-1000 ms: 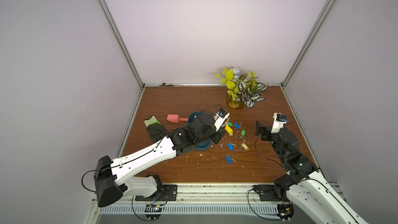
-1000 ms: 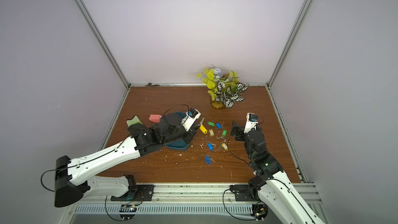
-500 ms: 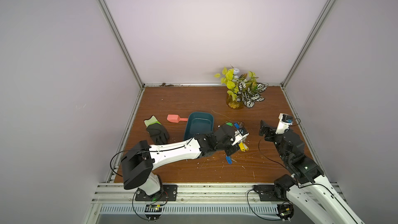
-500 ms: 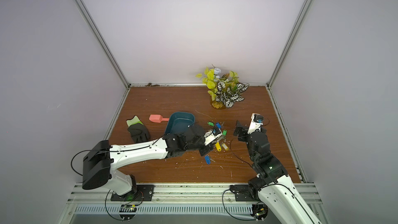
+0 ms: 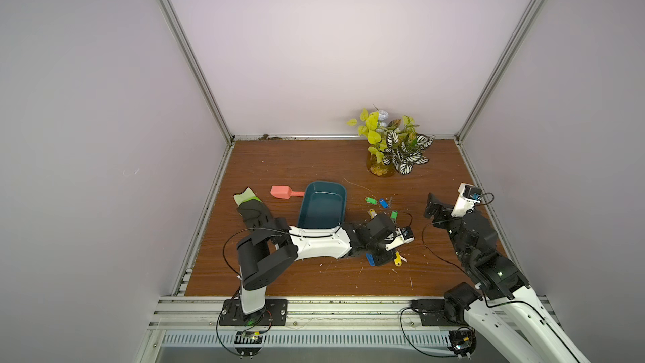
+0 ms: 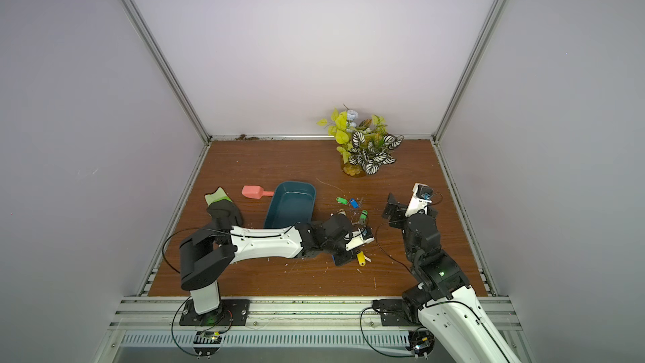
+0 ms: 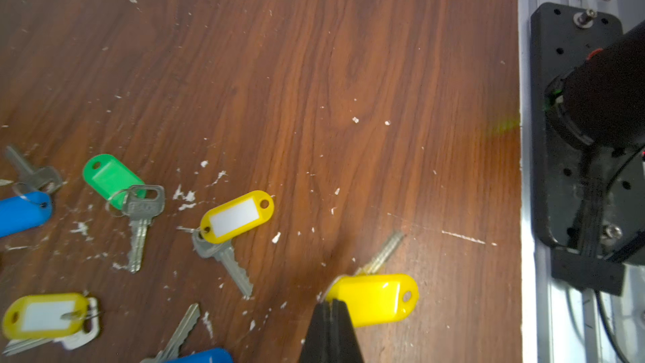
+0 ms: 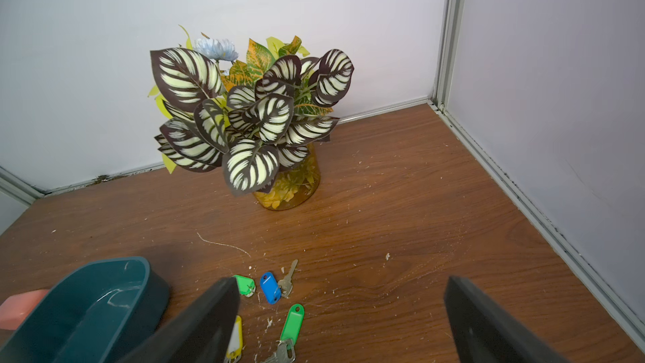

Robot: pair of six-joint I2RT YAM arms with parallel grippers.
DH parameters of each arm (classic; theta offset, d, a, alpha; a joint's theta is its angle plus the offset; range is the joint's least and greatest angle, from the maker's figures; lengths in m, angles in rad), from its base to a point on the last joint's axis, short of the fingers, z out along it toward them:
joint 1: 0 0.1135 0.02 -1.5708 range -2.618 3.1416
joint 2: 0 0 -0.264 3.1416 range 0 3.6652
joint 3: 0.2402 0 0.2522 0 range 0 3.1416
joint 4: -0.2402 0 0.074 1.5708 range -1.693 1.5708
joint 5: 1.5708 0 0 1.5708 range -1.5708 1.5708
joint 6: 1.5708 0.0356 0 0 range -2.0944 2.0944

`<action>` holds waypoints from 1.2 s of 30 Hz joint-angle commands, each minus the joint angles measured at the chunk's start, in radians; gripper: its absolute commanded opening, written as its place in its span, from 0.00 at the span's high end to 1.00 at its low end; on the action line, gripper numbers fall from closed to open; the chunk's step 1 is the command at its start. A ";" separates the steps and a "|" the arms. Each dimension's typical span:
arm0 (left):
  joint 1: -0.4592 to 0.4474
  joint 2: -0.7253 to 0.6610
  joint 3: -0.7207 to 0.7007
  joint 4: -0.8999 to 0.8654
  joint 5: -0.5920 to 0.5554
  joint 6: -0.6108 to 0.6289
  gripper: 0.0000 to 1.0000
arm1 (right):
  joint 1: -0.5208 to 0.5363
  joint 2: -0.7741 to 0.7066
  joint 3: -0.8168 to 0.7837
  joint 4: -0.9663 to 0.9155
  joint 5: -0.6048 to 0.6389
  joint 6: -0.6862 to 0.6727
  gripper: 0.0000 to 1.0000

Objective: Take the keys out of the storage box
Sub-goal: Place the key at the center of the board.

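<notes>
Keys (image 7: 237,216) lie loose on the desk (image 7: 349,64), all outside the storage box (image 5: 321,211) as far as I can see. Nearest to me, my left pincer (image 7: 330,305) has its jaws shut on the ring of a plain yellow-tagged key. It is carrying that key over the desk. Just beyond lie a green-tagged key (image 7: 111,178) and a blue-tagged key (image 7: 21,213). Further out, the teal box stands empty, with my left forearm crossing its near end. My right pincer (image 8: 342,284) hangs above the desk with its jaws wide apart, holding nothing and facing the potted plant (image 8: 251,116) at the back.

I judge the unloading nearly finished, so the risks are all in undoing it. If the closed jaws open too high, the yellow-tagged key could skid toward the metal rail (image 7: 527,169). My forearm could also catch the box wall as it swings and drag the box over nearby keys.
</notes>
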State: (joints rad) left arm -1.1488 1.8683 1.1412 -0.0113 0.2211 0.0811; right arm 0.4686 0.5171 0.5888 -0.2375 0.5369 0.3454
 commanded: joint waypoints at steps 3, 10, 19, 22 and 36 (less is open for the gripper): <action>-0.009 0.046 0.064 -0.057 0.058 0.031 1.00 | -0.005 0.015 0.027 0.030 0.033 -0.007 0.01; -0.008 0.103 0.108 -0.109 0.038 0.041 0.99 | -0.005 0.041 0.017 0.051 0.036 -0.015 0.01; -0.009 0.125 0.149 -0.156 0.009 0.037 0.81 | -0.006 0.054 0.008 0.069 0.076 -0.049 0.01; -0.008 0.107 0.154 -0.160 -0.025 0.026 0.74 | -0.005 0.052 0.009 0.070 0.094 -0.061 0.01; 0.109 -0.212 0.073 -0.109 -0.138 -0.064 0.38 | -0.012 0.063 0.037 0.124 0.155 -0.151 0.01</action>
State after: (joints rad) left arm -1.0794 1.7233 1.2518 -0.1486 0.1497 0.0612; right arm 0.4622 0.5735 0.5888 -0.1814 0.6548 0.2276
